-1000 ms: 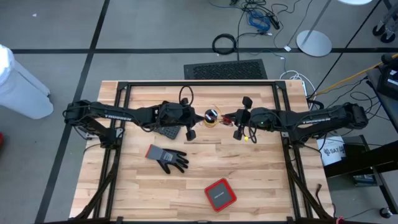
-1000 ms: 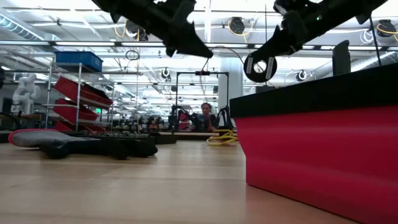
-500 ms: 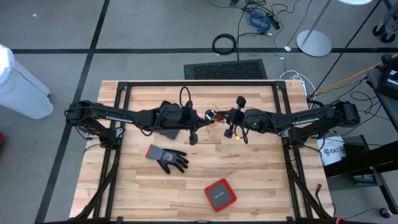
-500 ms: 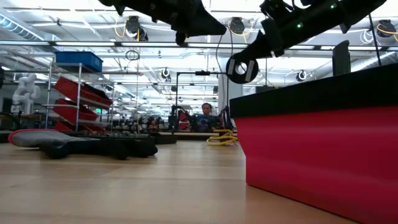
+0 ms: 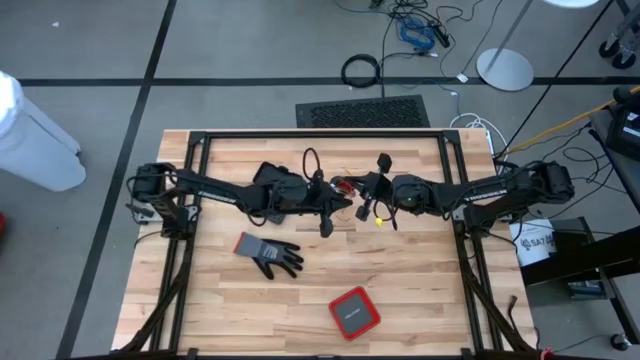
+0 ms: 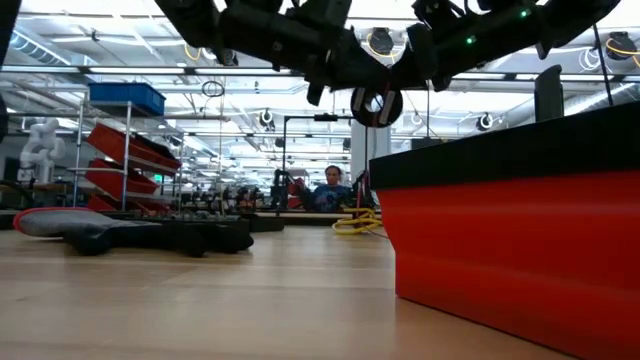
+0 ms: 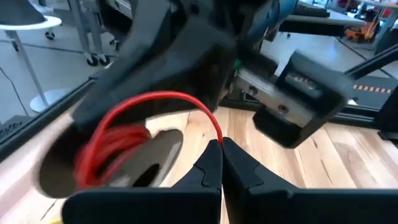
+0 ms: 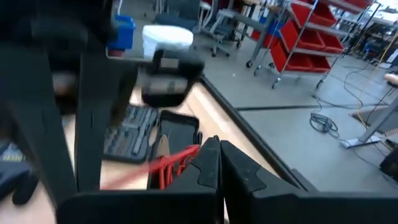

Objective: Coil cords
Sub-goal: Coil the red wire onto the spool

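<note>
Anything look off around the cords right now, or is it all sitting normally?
Nothing damaged or spilled. The red cord is up off the table, pinched by both the left gripper and the right gripper, both shut. The yellow cord lies coiled on the table below the right gripper.

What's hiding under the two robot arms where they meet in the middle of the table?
A red wire pokes out between the left tool and right tool, both pinched shut on it. A bit of yellow wire lies on the table below. The arms cover the rest.
</note>
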Controlling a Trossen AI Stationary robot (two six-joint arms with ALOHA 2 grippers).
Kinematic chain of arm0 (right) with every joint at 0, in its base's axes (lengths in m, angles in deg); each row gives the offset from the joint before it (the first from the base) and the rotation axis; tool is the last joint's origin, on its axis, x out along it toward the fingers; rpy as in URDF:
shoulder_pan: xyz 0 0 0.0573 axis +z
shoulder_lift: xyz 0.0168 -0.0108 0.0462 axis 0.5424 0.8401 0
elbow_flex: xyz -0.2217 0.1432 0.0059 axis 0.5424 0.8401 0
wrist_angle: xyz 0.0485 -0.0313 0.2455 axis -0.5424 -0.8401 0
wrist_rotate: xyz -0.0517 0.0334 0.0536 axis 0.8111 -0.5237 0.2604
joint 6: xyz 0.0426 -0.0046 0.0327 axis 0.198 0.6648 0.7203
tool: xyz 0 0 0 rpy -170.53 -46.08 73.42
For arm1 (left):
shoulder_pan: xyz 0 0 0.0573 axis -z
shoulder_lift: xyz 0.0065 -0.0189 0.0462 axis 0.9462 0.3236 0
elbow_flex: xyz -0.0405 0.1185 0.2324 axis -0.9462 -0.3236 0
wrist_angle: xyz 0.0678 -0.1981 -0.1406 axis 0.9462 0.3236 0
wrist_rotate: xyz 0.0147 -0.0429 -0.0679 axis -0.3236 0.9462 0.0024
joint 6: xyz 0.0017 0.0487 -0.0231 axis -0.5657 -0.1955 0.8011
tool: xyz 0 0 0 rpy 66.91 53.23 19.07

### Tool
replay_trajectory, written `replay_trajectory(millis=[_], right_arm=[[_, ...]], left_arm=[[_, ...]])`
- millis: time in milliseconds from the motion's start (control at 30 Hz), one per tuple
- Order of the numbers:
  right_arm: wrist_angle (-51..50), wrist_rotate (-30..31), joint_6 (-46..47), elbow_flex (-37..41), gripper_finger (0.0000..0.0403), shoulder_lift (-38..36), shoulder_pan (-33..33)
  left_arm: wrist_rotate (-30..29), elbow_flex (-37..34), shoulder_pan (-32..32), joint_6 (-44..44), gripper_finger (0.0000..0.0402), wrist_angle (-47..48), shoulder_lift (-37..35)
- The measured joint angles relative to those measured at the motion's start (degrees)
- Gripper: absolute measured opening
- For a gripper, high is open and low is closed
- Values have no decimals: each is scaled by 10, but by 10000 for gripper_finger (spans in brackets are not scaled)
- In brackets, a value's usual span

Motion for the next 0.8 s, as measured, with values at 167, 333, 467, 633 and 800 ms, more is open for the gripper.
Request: replay_trajectory(millis=[167,333,467,633,800], right_arm=[[27,-1,3,0,0,0,0],[45,-2,19,0,0,0,0],[71,-2,30,0,0,0,0],[106,-3,43,0,0,0,0],[130,-6,50,0,0,0,0]], left_arm=[[-14,0,0,15,0,-22,16],[-80,0,6,34,0,-23,23],[-126,0,15,43,0,-54,27],[-159,0,27,43,0,-94,35],[-164,0,32,43,0,-152,56]])
